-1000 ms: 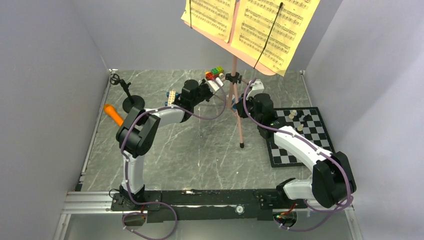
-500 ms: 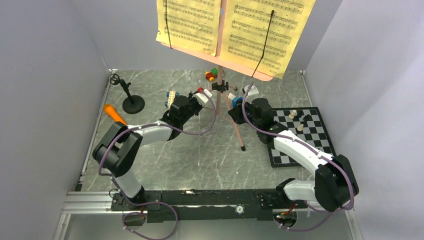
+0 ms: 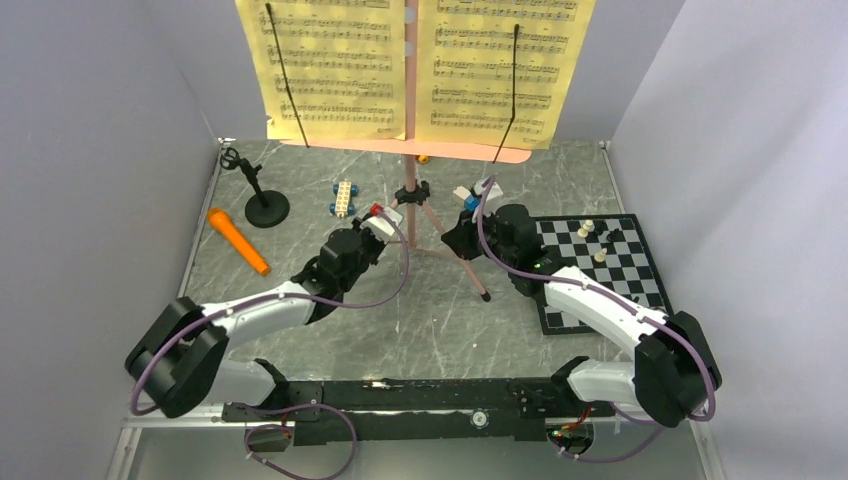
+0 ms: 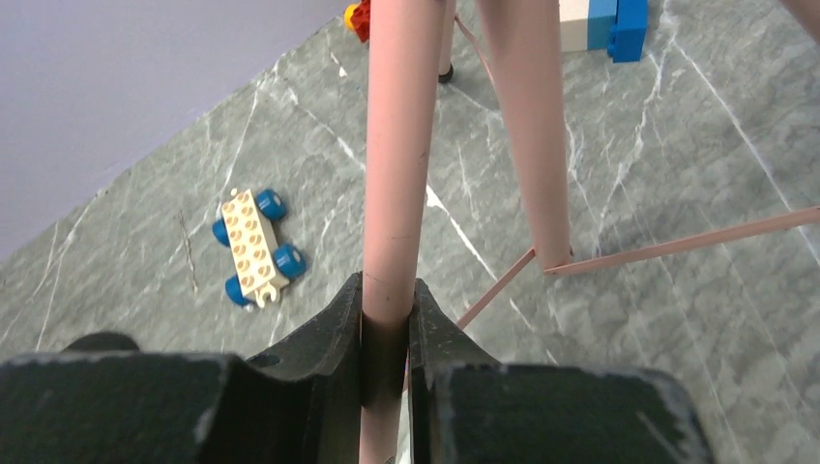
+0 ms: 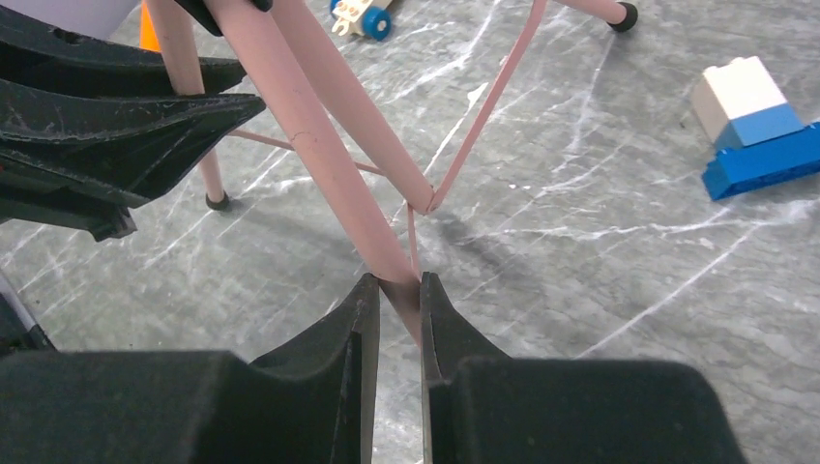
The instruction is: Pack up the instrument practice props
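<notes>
Grey marble table [image 3: 400,320], walled in on three sides. Biggest prop is the pink music stand [image 3: 411,100], upright at centre-far, with the yellow sheet-music pages [image 3: 330,80] spread on its desk under two black clips.

Step in hand looks like dealing with the stand first: both arms are on its tripod. Left gripper [image 4: 387,300] is narrow, clamped on one pink leg tube. Right gripper [image 5: 398,290] is narrow too, clamped on another leg just below where a thin brace joins it. The feet are touching the table.

Next move is probably to shift or lay the stand down. It's top-heavy with the pages, so both arms need to move together or it will twist in the grip. No packing box in view.

Chessboard [image 3: 600,270] is right of the stand, not part of the job. Orange microphone [image 3: 238,240] lies flat at left, well apart from both grippers. Black mic stand [image 3: 262,200] is upright just beyond it. Block toy car [image 3: 344,197] sits between the mic stand and the tripod.
</notes>
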Tool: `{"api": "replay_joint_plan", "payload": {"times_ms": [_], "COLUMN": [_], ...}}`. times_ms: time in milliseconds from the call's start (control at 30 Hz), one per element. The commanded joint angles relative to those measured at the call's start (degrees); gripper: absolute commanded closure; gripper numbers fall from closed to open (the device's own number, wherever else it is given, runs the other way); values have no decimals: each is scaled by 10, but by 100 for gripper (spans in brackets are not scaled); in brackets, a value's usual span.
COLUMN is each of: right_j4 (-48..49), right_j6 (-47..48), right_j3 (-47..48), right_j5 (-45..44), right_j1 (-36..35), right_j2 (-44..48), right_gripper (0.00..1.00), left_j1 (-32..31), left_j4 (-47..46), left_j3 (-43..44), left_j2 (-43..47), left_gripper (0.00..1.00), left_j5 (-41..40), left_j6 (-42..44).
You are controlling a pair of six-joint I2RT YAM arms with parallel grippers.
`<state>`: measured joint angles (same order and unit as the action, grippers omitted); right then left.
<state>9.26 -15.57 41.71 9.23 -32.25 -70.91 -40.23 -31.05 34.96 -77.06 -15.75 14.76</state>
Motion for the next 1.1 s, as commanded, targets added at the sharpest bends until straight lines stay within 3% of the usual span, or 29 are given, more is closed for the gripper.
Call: {"api": "replay_joint_plan", "payload": {"times_ms": [0,333,667,700,800,867,967,1067], "right_j4": [-9,-3,-10,-14,-24,-25,-25,-30], "right_j6": [-8,-11,-19,-18,-12,-5,6,18], "right_j3": [-14,-19,-33,-32,-23,-13,16,49], "right_j5": [-65,-91,-141,-152,-178,-194,-201,-206], "right_j1": [-16,-109,-164,-164,-164,-162,-160,-158], "right_j2": [-17,-34,-40,-38,-36,-41,-63,-90], "right_gripper": [100,100,100,96,62,50,41,39], "left_j1": [-8,-8,-8,-8,-8,-8,-7,-9], "left_j4": [-3,130,157,154,148,150,151,155], "left_j3": [-20,-27,-17,-17,-18,-19,-20,-22], "left_j2": [82,156,123,123,126,128,129,130], "left_gripper": [100,100,100,100,100,100,100,100], "left_j5": [-46,-56,-57,-54,-45,-42,-37,-33], "left_j6": [-82,-105,-125,-126,-127,-127,-128,-132]}}
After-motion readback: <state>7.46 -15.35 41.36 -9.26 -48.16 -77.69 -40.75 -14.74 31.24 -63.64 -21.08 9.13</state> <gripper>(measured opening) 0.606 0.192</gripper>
